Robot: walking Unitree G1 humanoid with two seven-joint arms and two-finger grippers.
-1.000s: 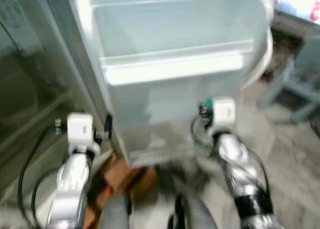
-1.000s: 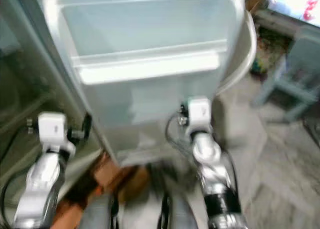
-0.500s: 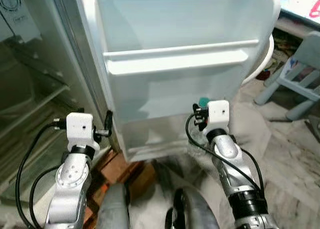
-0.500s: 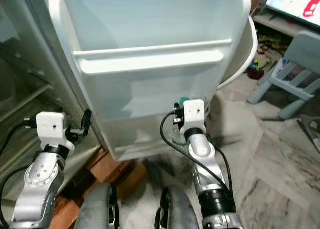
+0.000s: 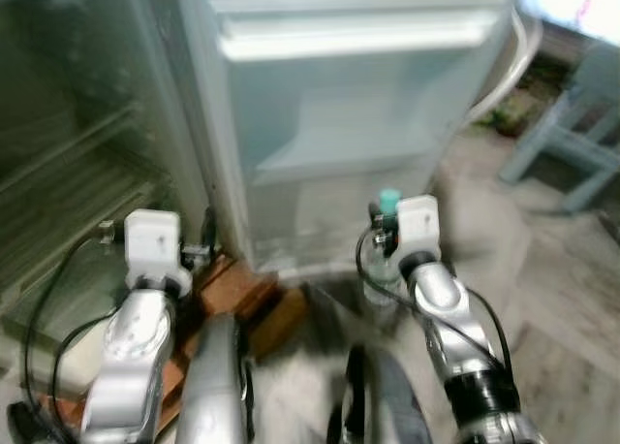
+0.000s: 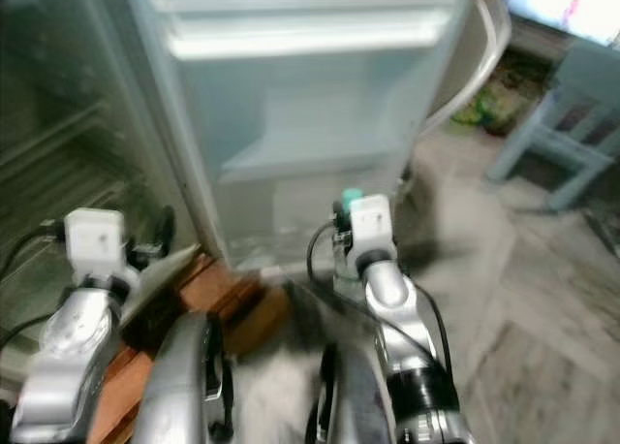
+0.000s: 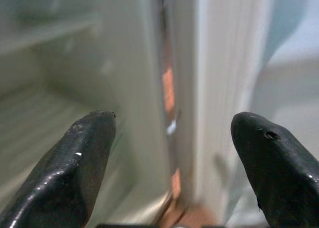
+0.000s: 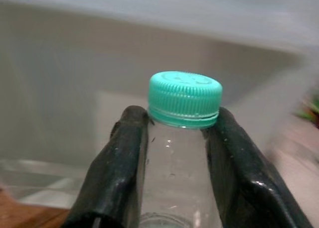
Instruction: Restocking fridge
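Clear green-capped bottle (image 8: pixel 179 153) clamped in right end effector (image 8: pixel 174 153) before open fridge door (image 5: pixel 358 114); left end effector (image 7: pixel 172 163) wide.

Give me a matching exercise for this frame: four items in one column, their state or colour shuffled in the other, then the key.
Items
1. right hand
2. left hand
3. bottle cap
4. fridge door

States
A. green
B. open, nothing between its fingers
C. swung open, white inner shelves facing the robot
D. shut on the neck of the clear bottle

Pairs: 1-D, 2-B, 3-A, 4-C
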